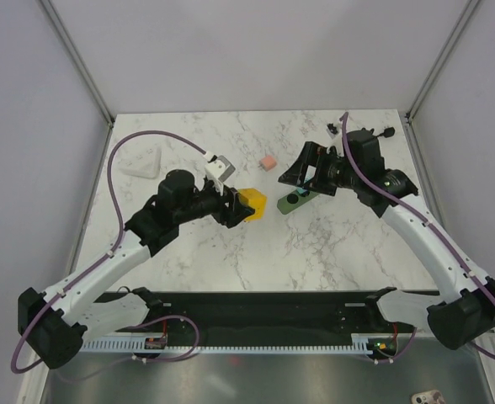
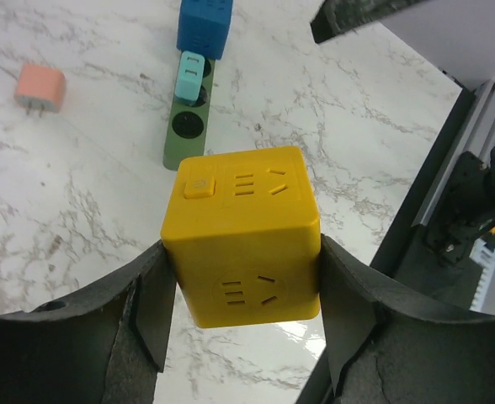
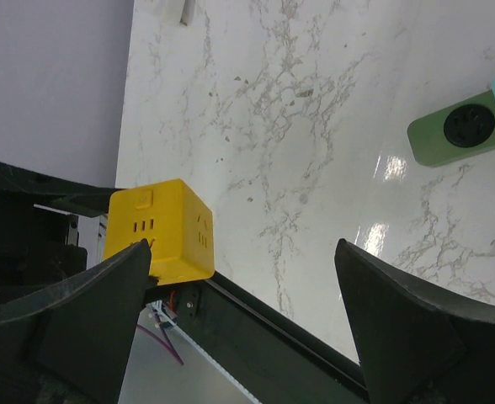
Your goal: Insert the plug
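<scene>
Left claw point(image 2: 241, 316) clamped on yellow socket cube point(image 2: 243, 240), just left of green power strip point(image 1: 296, 203), apparently off the bench point(image 1: 231, 252). Right claw point(image 3: 239, 278) spread wide, empty, beside strip.

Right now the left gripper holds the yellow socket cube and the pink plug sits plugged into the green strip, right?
No. The left gripper holds the yellow socket cube, but the pink plug lies loose on the table, apart from the green strip, as the left wrist view shows.

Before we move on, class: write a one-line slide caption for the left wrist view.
Left hand grips a yellow plastic socket cube; beyond lie a green power strip and a pink plug.
</scene>
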